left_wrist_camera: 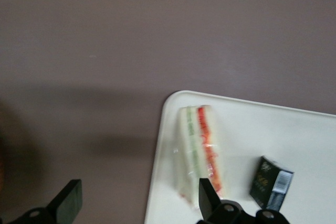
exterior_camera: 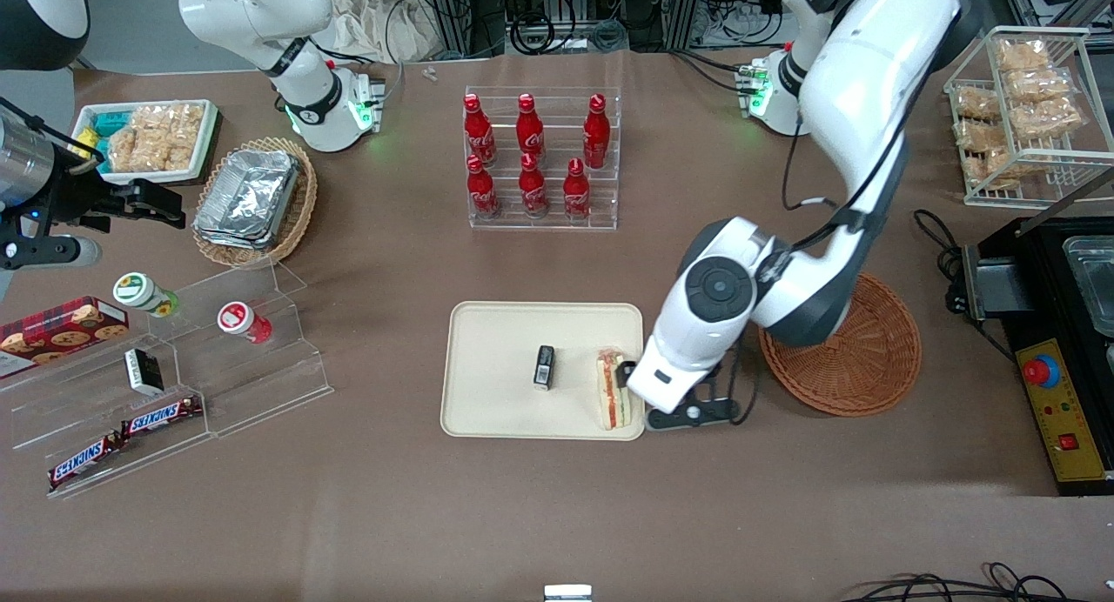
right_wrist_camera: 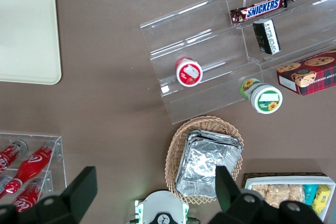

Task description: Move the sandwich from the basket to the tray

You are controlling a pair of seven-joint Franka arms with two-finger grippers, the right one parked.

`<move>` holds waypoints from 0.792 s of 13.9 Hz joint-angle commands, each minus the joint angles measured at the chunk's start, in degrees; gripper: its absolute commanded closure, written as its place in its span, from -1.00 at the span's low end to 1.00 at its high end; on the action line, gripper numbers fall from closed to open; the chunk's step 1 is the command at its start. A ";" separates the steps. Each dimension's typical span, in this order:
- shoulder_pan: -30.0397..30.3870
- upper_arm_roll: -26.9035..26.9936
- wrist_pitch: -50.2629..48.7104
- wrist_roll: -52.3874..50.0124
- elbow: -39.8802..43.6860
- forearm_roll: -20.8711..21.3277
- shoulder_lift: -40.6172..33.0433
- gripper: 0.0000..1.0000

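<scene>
End effector (left_wrist_camera: 139,203) open beside sandwich (left_wrist_camera: 200,153) on tray (left_wrist_camera: 294,145) (unreadable black packet (left_wrist_camera: 271,182) nearby).

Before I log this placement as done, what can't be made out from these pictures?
- Front view: the arm's wrist hides the gripper; the wrist view shows it open above the tray edge.
- Front view: the arm covers part of the basket.
- Wrist view: the sandwich is blurred and the small black packet has unreadable print.

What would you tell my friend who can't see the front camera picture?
A wrapped sandwich lies on a cream tray beside a small black packet. The white left arm's gripper hangs open right over the sandwich's edge, and the round brown basket next to the tray, toward the working arm's end, has nothing in it.
</scene>
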 commanded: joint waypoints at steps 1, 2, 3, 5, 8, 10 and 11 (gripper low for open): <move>3.38 -0.17 -6.44 0.38 -2.86 -0.91 -6.24 -1.00; 5.56 -0.17 -6.89 0.91 -3.91 -3.71 -8.18 -1.00; 6.72 -0.17 -7.51 2.13 -4.44 -6.35 -9.76 -1.00; 7.86 0.18 -10.57 5.03 -6.54 -6.90 -12.92 -1.00; 10.59 2.54 -10.07 12.41 -14.44 -7.60 -19.86 -1.00; 10.07 6.49 -8.41 16.44 -18.40 -10.39 -23.73 -1.00; 10.07 8.42 -6.74 19.69 -20.94 -12.42 -26.01 -1.00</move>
